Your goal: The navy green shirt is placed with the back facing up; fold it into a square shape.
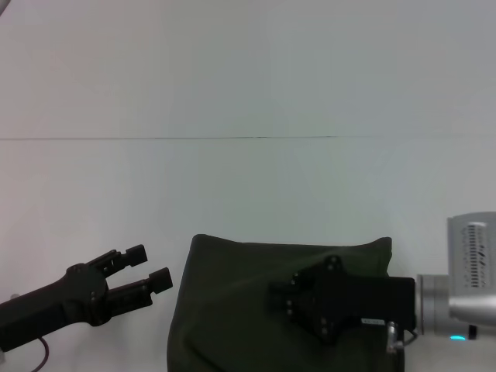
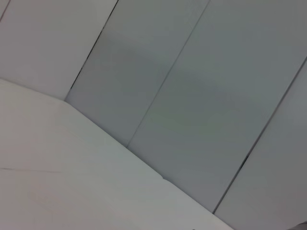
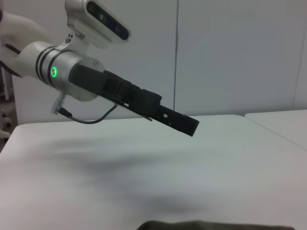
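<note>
Now the navy green shirt (image 1: 232,302) lies folded on the table (image 1: 248,186); the left gripper (image 1: 151,273) hovers beside it with fingers apart, the right gripper (image 1: 310,298) above it, state unclear.

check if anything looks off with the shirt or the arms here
Nothing stands out. The navy green shirt lies folded in a compact, roughly square block on the white table, edges fairly even. The left gripper sits beside it, fingers apart; the right gripper is over the cloth.
</note>
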Controlling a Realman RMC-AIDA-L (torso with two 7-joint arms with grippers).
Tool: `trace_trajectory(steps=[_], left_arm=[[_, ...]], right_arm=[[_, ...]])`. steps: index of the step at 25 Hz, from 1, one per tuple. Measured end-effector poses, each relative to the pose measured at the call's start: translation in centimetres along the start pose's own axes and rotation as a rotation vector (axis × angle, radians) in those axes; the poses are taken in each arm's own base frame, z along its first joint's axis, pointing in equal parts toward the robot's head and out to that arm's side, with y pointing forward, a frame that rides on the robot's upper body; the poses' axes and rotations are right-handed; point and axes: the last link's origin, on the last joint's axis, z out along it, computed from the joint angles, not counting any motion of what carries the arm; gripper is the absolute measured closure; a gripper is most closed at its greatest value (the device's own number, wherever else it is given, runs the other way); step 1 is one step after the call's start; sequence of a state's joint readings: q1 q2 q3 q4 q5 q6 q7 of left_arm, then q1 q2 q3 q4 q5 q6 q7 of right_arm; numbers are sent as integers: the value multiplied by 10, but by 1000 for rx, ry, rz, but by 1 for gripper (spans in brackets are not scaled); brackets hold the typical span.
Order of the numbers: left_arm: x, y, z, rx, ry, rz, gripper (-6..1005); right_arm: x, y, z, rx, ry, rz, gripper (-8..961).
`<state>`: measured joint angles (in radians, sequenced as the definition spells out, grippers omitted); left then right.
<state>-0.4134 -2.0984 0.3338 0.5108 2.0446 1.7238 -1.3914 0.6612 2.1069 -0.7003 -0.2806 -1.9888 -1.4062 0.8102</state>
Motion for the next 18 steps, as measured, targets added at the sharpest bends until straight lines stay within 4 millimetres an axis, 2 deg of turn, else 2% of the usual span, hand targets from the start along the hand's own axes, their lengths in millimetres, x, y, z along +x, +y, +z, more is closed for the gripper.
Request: trace_trajectory(steps=[4,10,18], left_arm=[[1,0,0,-2,7,-1,49],[2,0,0,-3,11,0,49],[1,1,3,-6,16,-2,48]], right_arm=[[-9,-7,14,-11,7,-27,765],[-16,-8,34,-54,35,-39,954],[-10,-2,52,-87,114,-35,954]])
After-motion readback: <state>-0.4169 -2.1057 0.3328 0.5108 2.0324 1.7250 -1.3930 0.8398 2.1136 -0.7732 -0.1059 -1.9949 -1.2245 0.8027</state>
